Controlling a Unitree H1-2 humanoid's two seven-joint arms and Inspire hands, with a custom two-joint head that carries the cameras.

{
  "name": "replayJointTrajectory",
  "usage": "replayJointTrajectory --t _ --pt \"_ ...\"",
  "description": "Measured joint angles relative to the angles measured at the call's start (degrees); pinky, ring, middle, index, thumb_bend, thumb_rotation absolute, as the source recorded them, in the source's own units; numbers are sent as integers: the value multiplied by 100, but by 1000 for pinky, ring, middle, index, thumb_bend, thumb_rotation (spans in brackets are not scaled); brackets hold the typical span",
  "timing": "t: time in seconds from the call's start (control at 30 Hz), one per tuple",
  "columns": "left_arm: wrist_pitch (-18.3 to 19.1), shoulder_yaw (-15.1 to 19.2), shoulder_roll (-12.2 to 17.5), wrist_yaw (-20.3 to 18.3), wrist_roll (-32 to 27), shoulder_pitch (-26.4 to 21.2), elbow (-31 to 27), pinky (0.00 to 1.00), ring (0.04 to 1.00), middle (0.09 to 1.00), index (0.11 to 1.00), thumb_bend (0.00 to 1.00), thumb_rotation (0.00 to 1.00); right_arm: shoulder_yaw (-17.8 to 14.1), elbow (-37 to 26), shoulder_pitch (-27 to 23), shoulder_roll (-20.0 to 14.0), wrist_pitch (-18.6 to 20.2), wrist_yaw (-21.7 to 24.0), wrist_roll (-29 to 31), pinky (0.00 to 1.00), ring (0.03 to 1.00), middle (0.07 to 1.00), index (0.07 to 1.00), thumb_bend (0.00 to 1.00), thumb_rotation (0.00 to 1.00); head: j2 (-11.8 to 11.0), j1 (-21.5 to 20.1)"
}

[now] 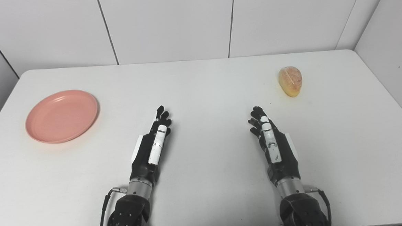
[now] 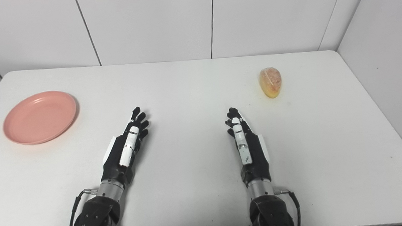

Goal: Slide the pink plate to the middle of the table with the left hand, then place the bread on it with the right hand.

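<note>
- pink plate (image 1: 61, 115) sits at the left of the frame, near the table's left edge, right side up, nothing on it. well apart from both hands. not yet slid, so step 1 isn't started.
- bread (image 1: 290, 81) lies upper right of the frame on the bare table (image 1: 200, 92), long axis running roughly front-to-back, scored top facing up. untouched, well apart from the plate.
- left hand (image 1: 153, 146) lower centre-left of the frame, held edge-on w/ thumb side up, fingers stretched fwd and fairly close together, holding nothing. plate is up and to the left of it. looks like a neutral ready pose, not a reach.
- right hand (image 1: 273, 143) lower centre-right, mirror pose: edge-on, fingers extended, holding nothing. bread is up and to the right, beyond its fingertips.
- can't tell if the hands touch the tabletop or hover just above it.
- centre of the table, between and ahead of the hands, is where the plate should go. hands flank it, so each one is on the side of its own object.
- next, prob: left hand swings out left to get a finger on the plate rim & drag it inward. right hand likely waits till the plate's in place.
</note>
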Motion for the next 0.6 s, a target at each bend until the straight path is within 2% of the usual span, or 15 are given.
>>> replayJointTrajectory --t 0.6 --pt "3 -7 -1 7 -6 0 0 965 969 988 995 363 1000 -2 0 3 -14 -2 2 20 928 915 914 895 243 930 -18 18"
